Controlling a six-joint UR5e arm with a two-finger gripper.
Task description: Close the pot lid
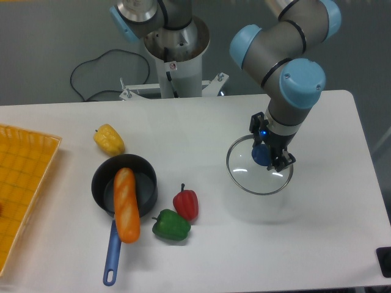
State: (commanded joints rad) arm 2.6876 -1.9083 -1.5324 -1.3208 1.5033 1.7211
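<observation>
While the gripper [271, 155] grips the blue knob of the lid [259, 165] at right of centre, the lid appears lifted well clear of the counter [330, 232]. Transport is judged not yet under way. Next, carry it leftward over the pot [124, 185], lower left. A bread loaf [126, 204] overhangs the pot's rim, likely obstructing seating.

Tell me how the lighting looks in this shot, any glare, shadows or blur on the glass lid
Fixed camera view: soft, even overhead light; the lid throws only a faint grey shadow on the white table, with small bright glints on its glass. The gripper is around the blue knob. The pot and the bread look sharp; no motion blur shows.
</observation>
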